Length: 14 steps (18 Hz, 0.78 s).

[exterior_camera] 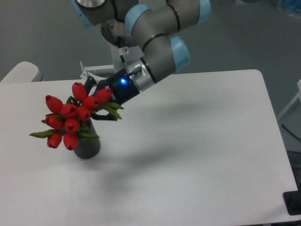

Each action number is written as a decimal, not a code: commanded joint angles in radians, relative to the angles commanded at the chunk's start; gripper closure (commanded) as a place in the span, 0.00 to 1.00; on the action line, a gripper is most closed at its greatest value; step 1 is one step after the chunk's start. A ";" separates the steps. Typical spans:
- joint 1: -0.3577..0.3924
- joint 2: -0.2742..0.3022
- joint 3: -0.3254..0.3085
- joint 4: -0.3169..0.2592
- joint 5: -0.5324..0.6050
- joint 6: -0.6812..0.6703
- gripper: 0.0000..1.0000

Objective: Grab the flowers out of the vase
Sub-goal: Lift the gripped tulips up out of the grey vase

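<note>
We have reached the flowers (70, 117), but they are not yet lifted.

The bunch sits in the vase (87, 147) on the white counter (197, 141). Our jaws (99, 101) are buried among the upper right buds; we cannot tell whether they pinch. The lift remains. Nothing else stands near the vase.

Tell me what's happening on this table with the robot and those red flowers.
A single robot arm has reached its hand into the bunch of red tulips, which still sits in the dark vase on the white table. The buds hide the fingertips, so it's unclear whether the hand has closed on anything. The flowers haven't been lifted out yet.
</note>
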 joint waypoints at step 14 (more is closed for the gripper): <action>0.117 -0.052 0.225 0.006 -0.031 -0.180 0.83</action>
